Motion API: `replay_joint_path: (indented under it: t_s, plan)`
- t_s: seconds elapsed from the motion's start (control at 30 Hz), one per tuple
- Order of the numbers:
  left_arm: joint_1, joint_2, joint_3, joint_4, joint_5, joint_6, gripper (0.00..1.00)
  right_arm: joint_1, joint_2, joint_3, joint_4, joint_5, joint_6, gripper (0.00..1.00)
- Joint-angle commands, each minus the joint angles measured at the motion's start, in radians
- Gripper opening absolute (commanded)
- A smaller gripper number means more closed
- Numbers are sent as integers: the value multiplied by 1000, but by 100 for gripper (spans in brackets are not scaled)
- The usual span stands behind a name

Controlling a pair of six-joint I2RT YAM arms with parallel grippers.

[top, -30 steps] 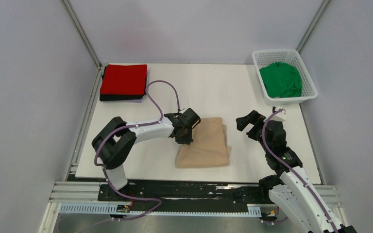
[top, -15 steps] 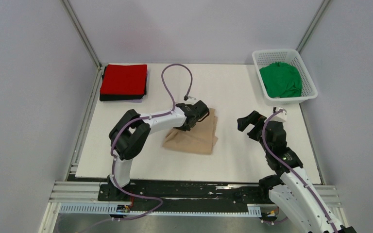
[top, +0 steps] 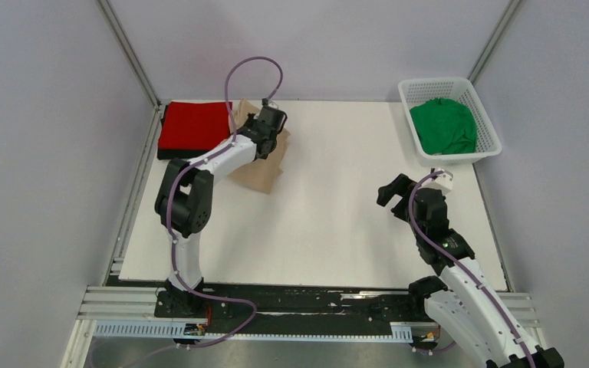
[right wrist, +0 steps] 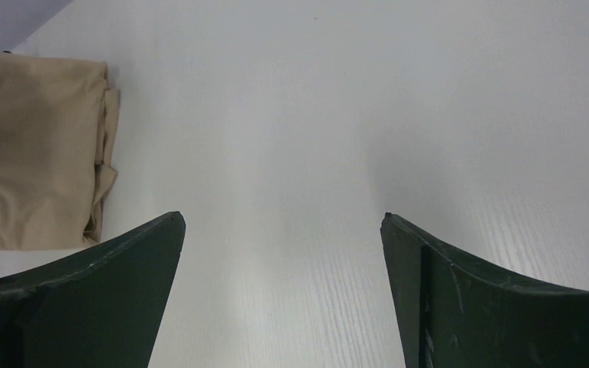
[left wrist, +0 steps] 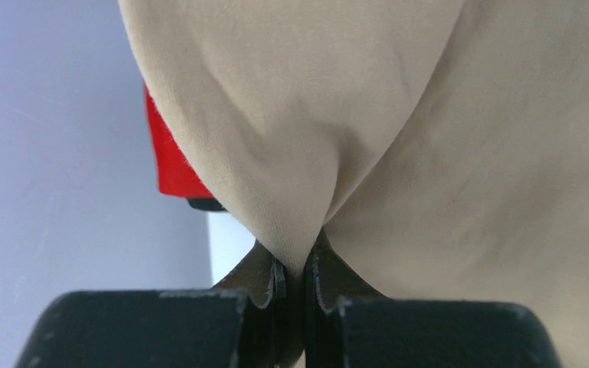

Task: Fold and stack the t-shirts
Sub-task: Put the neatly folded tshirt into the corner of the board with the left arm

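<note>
Left wrist view shows the left pincer (left wrist: 295,267) clamped on a bunched fold of the soft, limp beige t-shirt (left wrist: 445,153), drooping beside the folded red t-shirt (left wrist: 170,162), while the right pincer (right wrist: 282,222) gapes empty.

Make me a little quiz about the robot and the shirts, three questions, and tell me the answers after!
1. True or false: the right gripper is holding a shirt.
2. Which colour is the t-shirt in the white basket? A red, B green, C black.
3. Fill the gap: the left gripper is shut on the ____ t-shirt.
Key: 1 false, it is open and empty. 2 B, the green t-shirt. 3 beige: it pinches the beige t-shirt.
</note>
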Motion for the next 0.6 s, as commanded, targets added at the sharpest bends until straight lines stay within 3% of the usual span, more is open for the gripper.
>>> replay_joint_path:
  t_s: [0.0,0.2,0.4,0.57]
  plan:
    - [76,-16,126,160,25,211,0,-1,26,11,40,54,-34,100]
    - [153,36,306,60,84,284,0,-2,92,25,44,74,-44,100]
    - [190,29,332,61,92,400,0,-2,135,33,49,102,-35,100]
    - [217,22,411,-15,133,403,0,-2,171,40,49,109,-35,100]
